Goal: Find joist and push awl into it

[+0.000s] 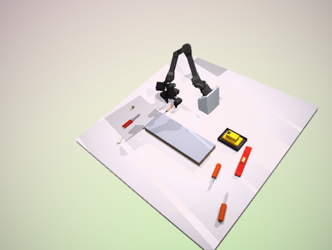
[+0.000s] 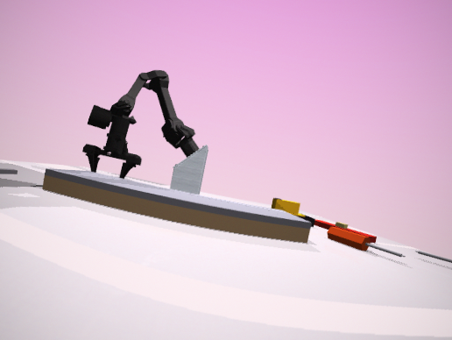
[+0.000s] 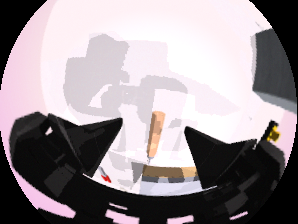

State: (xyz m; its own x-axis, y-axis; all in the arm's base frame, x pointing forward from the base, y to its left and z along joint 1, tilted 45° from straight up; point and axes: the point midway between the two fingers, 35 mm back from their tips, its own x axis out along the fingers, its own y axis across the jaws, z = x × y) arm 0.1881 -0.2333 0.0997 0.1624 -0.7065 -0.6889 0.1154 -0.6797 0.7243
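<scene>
The awl (image 1: 170,108) (image 3: 156,132) lies on the table beside the floor panel's far end, its wooden handle toward the arm and its thin tip toward the panel. My gripper (image 1: 172,104) (image 2: 108,174) (image 3: 154,125) is open and empty, low, with its fingers on either side of the awl's handle. In the exterior view the panel hides the awl. The grey floor panel (image 1: 183,136) (image 2: 175,197) (image 3: 165,187) lies flat with brown sides; the joist is hidden. The yellow stud finder (image 1: 232,135) (image 2: 286,206) sits in the black tray (image 1: 237,148).
A grey angled block (image 1: 209,102) (image 2: 188,175) stands by the arm's base. A red level (image 1: 247,154) and two orange-handled screwdrivers (image 1: 216,171) (image 1: 222,212) lie past the panel's near end. A red-handled tool (image 1: 127,124), a white piece (image 1: 119,140) and a small brown piece (image 1: 132,107) lie left.
</scene>
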